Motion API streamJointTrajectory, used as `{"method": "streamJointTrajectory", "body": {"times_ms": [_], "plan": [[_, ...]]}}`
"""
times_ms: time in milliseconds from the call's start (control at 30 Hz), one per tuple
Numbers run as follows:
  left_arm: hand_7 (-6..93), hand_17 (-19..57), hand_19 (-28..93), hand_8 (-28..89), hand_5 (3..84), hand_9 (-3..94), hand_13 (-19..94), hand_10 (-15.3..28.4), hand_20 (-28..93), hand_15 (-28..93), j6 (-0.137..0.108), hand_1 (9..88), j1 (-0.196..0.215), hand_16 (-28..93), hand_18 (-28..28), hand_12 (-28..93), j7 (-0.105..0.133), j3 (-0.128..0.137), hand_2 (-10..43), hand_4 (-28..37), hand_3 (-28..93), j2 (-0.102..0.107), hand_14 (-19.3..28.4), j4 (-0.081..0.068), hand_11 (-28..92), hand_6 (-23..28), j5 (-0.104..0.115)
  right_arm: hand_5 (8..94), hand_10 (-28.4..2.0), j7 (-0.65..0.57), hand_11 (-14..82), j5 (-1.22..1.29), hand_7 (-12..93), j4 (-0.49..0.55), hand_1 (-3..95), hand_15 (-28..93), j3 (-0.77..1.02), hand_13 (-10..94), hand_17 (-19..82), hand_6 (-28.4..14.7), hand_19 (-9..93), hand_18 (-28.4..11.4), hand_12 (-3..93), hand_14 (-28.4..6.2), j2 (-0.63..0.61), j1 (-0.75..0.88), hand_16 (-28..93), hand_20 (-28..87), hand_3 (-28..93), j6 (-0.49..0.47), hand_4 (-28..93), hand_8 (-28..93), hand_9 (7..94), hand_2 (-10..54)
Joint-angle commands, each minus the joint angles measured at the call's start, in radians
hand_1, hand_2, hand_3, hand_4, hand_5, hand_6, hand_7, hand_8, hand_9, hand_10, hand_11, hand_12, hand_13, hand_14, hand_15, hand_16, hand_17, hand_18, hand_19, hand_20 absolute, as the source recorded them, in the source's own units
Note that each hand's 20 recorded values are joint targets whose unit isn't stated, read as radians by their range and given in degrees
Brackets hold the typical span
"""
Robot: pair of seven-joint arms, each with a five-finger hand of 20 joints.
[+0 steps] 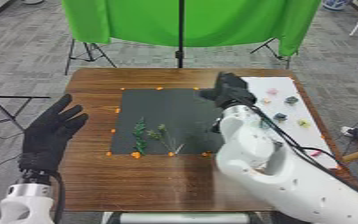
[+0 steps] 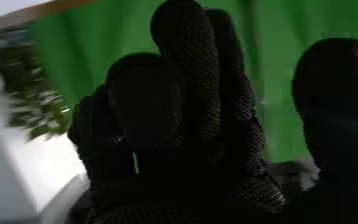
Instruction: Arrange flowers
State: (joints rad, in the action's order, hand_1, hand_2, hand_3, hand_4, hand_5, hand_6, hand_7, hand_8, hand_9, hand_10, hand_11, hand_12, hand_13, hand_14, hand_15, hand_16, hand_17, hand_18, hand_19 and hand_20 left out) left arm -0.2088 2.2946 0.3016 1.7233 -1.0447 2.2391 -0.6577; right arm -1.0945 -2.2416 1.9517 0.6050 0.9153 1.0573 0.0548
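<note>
Sheet (image 1: 261, 82) partly hidden by right arm (image 1: 304, 187); left hand (image 1: 49, 137) spread, right hand (image 1: 232, 92) relaxed.

This is looking like a lab: beyond the right fingers (image 1: 224, 80), a green backdrop (image 1: 140, 25) is hanging, and black stands (image 1: 180, 54) are standing near the counter (image 1: 158, 192).

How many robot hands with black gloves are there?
2. The left robot hand is at the left edge of the wooden table. The right robot hand is over the right side of the dark mat, near the white sheet.
</note>
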Motion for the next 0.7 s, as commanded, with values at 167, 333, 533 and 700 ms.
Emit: {"method": "streamJointTrajectory", "body": {"times_ms": [167, 333, 533, 700], "plan": [[10.0, -8.9, 61, -9, 40.5, 36.9, 26, 21.2, -1, 53, -0.012, 26.4, 0.018, -10, 28.4, 10, 0.007, -0.009, 8.1, -21.5, 78, 0.003, 28.4, 0.005, 24, 9.9, 0.005, 74.6, -16.3, -0.116, 31.8, 0.011, 10, -0.137, 32.6, 69, -0.026, 77, 42, -8.3, 93, -26.4, 18.1, -11.8, -0.084, 0.014, 19, 33, 68, -0.036, -24, -11, 82.3, -5.2], [10.1, -8.9, 61, -9, 40.5, 36.8, 26, 21.2, -1, 53, -0.005, 26.4, 0.016, -10, 28.4, 10, -0.009, -0.005, 8.2, -21.5, 78, -0.012, 28.4, 0.002, 24, 9.9, 0.001, 73.9, -17.0, -0.122, 32.1, 0.045, 9, -0.181, 32.8, 70, -0.03, 76, 42, -9.5, 93, -26.9, 17.8, -12.0, -0.072, 0.002, 18, 34, 69, -0.082, -24, -11, 81.6, -5.7], [10.0, -8.9, 61, -9, 40.5, 36.9, 26, 21.2, -1, 53, -0.005, 26.4, 0.008, -10, 28.4, 10, -0.02, -0.002, 8.2, -21.5, 78, -0.017, 28.4, -0.001, 24, 9.9, -0.002, 70.7, -17.8, -0.104, 32.8, 0.087, 9, -0.237, 31.8, 72, -0.066, 74, 41, -10.8, 93, -27.0, 17.8, -12.7, -0.04, -0.035, 18, 34, 68, -0.137, -25, -10, 78.7, -6.6], [10.0, -8.9, 61, -9, 40.5, 36.8, 26, 21.2, -1, 53, -0.001, 26.4, -0.002, -10, 28.4, 10, -0.027, -0.006, 8.1, -21.5, 78, -0.015, 28.4, -0.003, 24, 9.9, -0.002, 68.7, -18.0, -0.1, 33.3, 0.14, 8, -0.272, 31.0, 72, -0.073, 73, 40, -11.2, 93, -27.1, 17.4, -13.0, -0.011, -0.045, 18, 33, 68, -0.175, -25, -10, 76.8, -7.4]]}}
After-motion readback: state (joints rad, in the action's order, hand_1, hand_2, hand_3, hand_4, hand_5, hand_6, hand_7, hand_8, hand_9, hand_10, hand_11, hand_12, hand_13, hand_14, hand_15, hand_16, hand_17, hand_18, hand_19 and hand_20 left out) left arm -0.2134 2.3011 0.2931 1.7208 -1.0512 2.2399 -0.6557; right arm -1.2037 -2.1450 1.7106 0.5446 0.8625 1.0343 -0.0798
